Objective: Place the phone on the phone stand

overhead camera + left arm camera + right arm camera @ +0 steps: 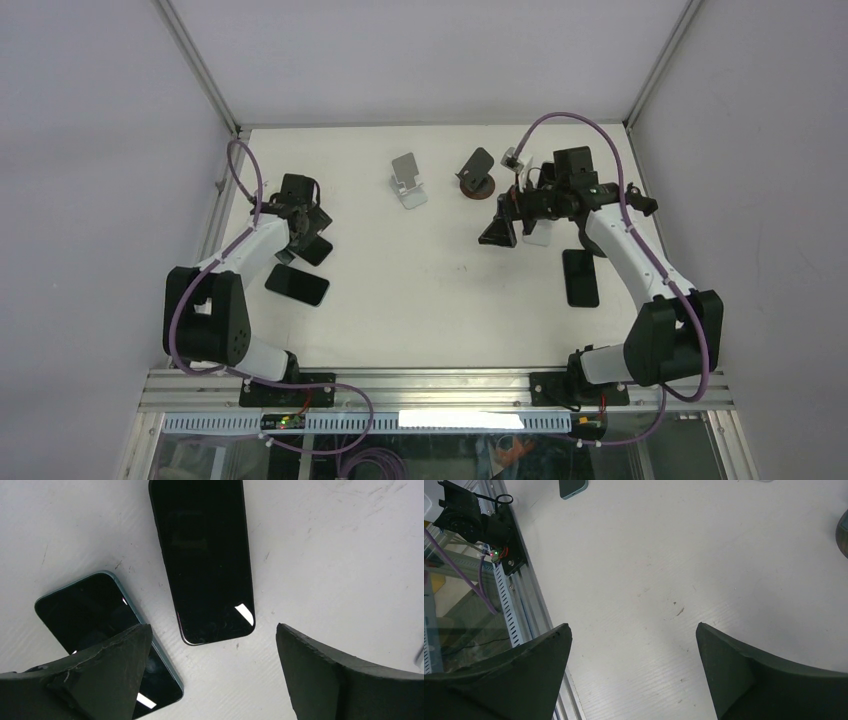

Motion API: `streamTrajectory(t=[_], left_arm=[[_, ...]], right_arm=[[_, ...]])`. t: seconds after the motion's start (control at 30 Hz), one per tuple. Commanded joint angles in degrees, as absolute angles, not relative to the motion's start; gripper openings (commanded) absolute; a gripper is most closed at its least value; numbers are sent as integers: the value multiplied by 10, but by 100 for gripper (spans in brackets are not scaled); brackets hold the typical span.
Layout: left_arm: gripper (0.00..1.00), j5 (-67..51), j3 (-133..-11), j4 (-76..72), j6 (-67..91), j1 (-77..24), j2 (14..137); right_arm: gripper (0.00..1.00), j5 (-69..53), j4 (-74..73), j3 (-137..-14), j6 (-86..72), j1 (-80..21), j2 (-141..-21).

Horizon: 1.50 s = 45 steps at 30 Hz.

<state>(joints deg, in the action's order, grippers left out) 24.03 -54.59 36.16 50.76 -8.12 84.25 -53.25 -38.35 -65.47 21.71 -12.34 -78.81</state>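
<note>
Two phones lie flat at the table's left: a black phone [297, 284] [205, 555] and a teal-edged phone [317, 249] [95, 615]. My left gripper [303, 228] [215, 675] hovers over them, open and empty, its left finger [100, 675] covering part of the teal-edged phone. A third phone [580, 277] lies at the right. At the back stand a silver phone stand [407, 180] and a dark phone stand [477, 175]. My right gripper [512, 222] [634, 675] is open above bare table, holding nothing.
A small white object [538, 237] sits partly hidden under my right arm. White walls close in the table's left, back and right. The aluminium rail [516, 615] runs along the near edge, with the left arm's base [474, 520] on it.
</note>
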Motion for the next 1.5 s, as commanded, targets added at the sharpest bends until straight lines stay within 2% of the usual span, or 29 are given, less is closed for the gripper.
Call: streamTrajectory(t=[0.0,0.4,1.47], left_arm=[[99,255,-574,371,501,-72,855],[99,230,-578,371,482,-65,866],[99,228,-592,375,463,-54,896]], right_arm=[[99,-531,-361,-660,194,-129,-801],[99,-388,-374,-680,181,-179,-819],[99,-388,-377,-678,191,-190,-826]])
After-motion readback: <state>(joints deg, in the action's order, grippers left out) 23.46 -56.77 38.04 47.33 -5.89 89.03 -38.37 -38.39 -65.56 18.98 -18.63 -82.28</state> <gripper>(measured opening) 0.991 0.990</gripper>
